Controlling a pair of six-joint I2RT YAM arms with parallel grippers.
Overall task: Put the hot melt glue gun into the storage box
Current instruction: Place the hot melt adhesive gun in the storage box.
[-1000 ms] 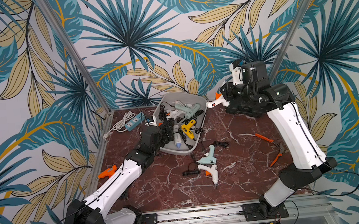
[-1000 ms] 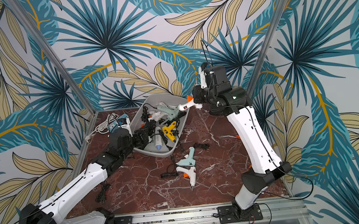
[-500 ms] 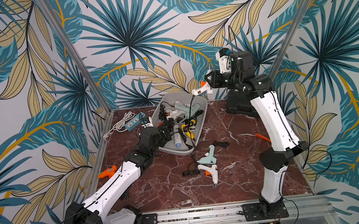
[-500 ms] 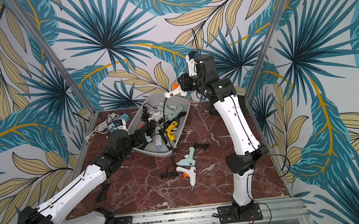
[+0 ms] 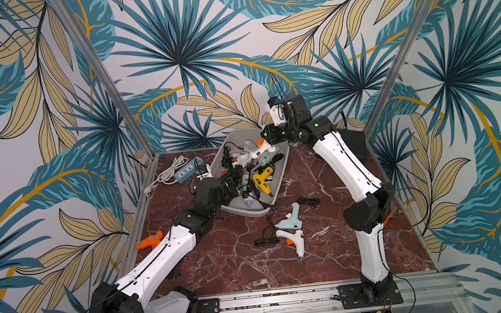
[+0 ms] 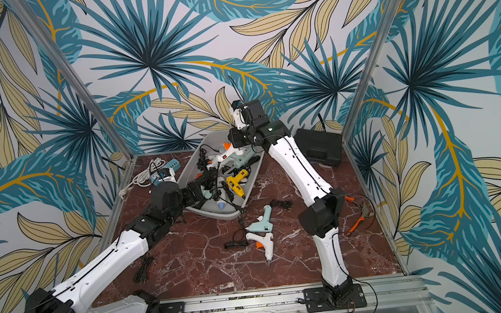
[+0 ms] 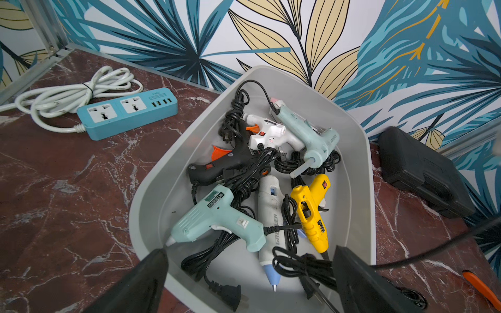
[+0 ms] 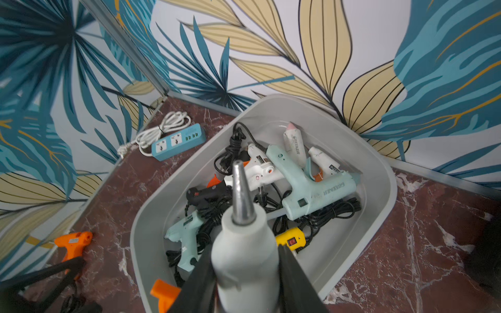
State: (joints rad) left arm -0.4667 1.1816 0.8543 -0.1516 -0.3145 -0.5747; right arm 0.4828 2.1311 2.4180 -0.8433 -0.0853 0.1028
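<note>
White hot melt glue gun (image 5: 257, 154) with an orange trigger, pinched at its barrel by the right end effector (image 8: 244, 246), hangs nozzle-first over the far end of the light-grey storage box (image 5: 279, 173). It is well above the glue guns and black cords piled inside. The left end effector (image 7: 249, 271) is spread wide over the box's near end, gripping nothing. A mint gun (image 5: 293, 219) lies on the marble table (image 5: 314, 251)
</note>
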